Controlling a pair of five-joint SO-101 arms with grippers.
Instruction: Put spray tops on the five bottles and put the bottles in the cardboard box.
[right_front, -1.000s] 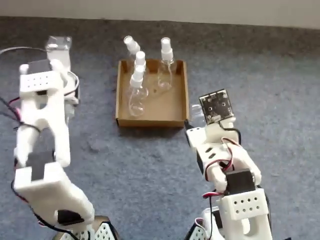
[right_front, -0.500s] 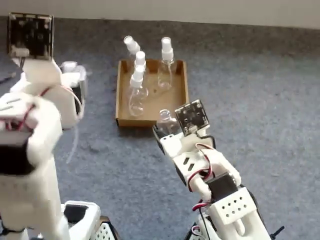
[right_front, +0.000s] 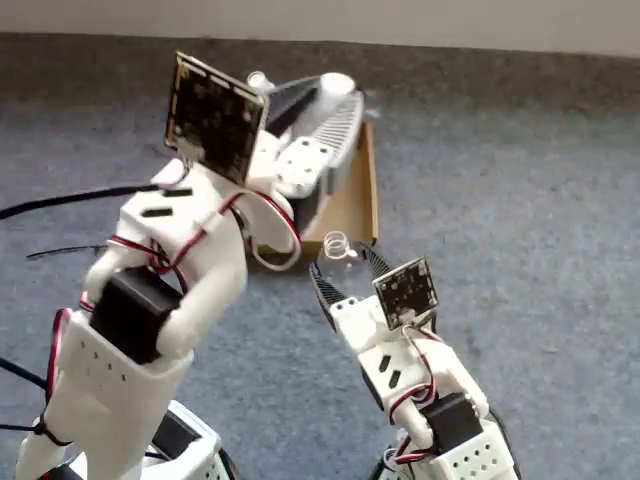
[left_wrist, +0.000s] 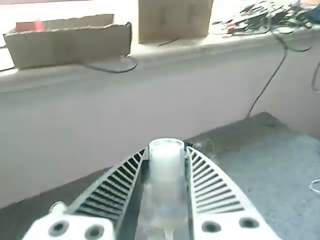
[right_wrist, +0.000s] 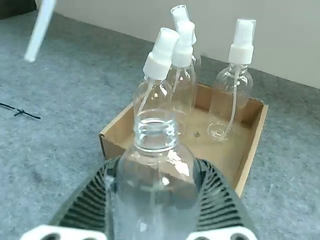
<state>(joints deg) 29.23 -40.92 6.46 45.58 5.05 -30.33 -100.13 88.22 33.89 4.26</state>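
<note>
While left jaws clamp a spray top (left_wrist: 166, 170), right jaws grip an uncapped bottle (right_wrist: 155, 175)

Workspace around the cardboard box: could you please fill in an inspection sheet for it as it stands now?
Surface: grey carpet.
Job's things: cardboard box with three capped bottles upright inside; a fourth capped bottle behind them, base hidden; one open bottle; one spray top.
Clutter: nothing seen.
Grippers: left gripper shut on the spray top, raised near the box; right gripper shut on the open bottle, just in front of the box.
Cables: black leads on the carpet by the left arm; red and white wires on the arms; a cord hanging from the ledge.
Surroundings: white wall; ledge with cartons.
</note>
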